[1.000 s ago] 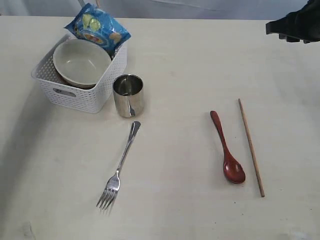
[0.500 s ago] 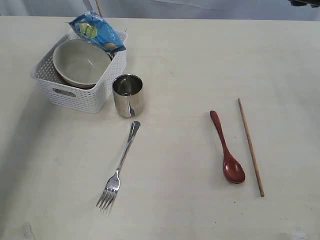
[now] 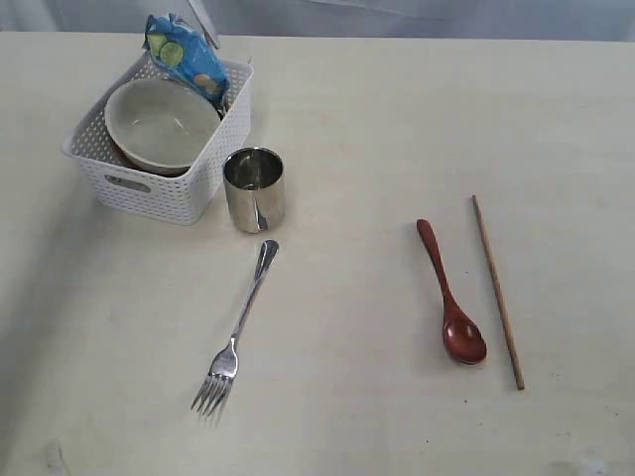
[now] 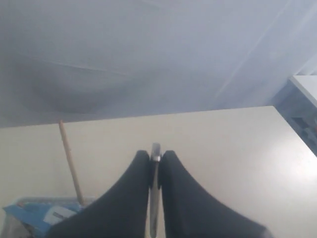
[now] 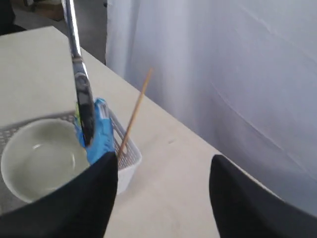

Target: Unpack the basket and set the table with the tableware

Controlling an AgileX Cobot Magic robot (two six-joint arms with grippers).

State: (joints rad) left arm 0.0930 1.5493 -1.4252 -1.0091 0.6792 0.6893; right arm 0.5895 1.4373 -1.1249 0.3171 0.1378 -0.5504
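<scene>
Left end effector pinches a slim shiny steel knife over the white perforated plastic basket; right end effector stands spread wide, gripping nothing

The basket sits far left on the table, holding the bowl, with the chip bag at its far edge (the knife above it). The cup stands just right of the basket and the fork lies nearer. Well to the right lies the spoon, with the chopstick just right of it.

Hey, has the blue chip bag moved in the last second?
Yes. The chip bag has tipped upright and drawn left, no longer overhanging the basket at its right back corner.
</scene>
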